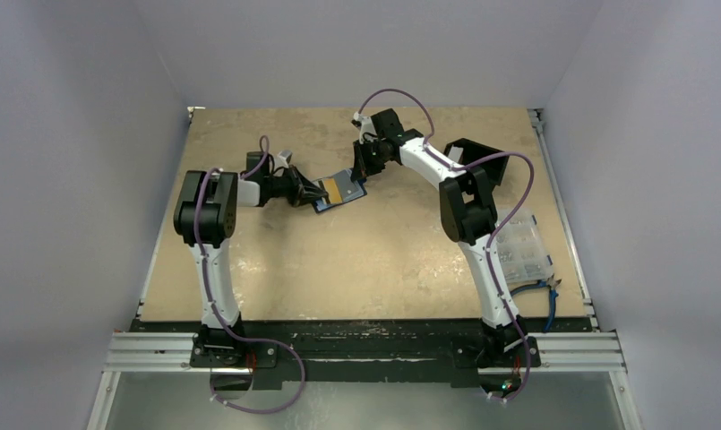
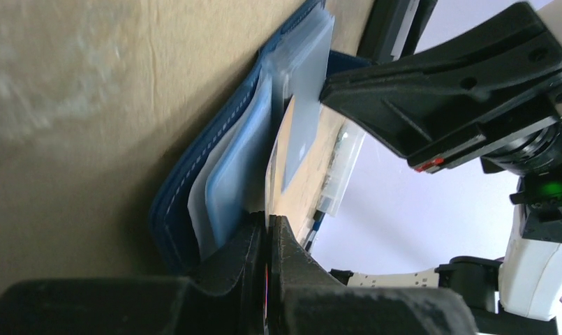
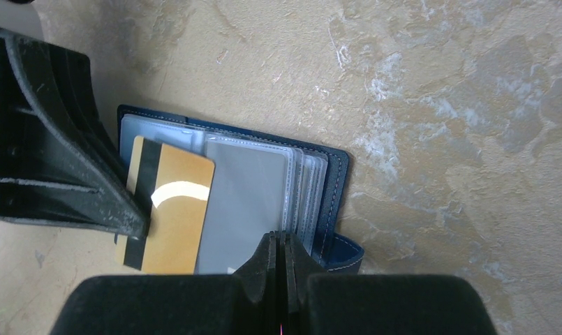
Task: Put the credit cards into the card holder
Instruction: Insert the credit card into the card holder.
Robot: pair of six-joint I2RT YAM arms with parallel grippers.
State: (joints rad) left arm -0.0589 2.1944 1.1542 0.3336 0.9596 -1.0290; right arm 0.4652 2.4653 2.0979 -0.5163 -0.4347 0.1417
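Two white-and-black arms with purple cabling

The left arm (image 1: 215,260) and right arm (image 1: 482,260) have white link shells, bulky black joint housings and black base plates (image 1: 236,351). A purple cable (image 1: 280,381) loops out beside each base plate and runs up the links. The jaws are matte black, scuffed wedges. The right arm's black end hardware carries a small red tab (image 2: 424,165) and a green light (image 2: 553,188).

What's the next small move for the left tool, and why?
Probably ease the left tool forward to push the gold card into the open card holder. It pinches the card, which lies mostly exposed on the open pages, while the right tool pinches a clear sleeve.
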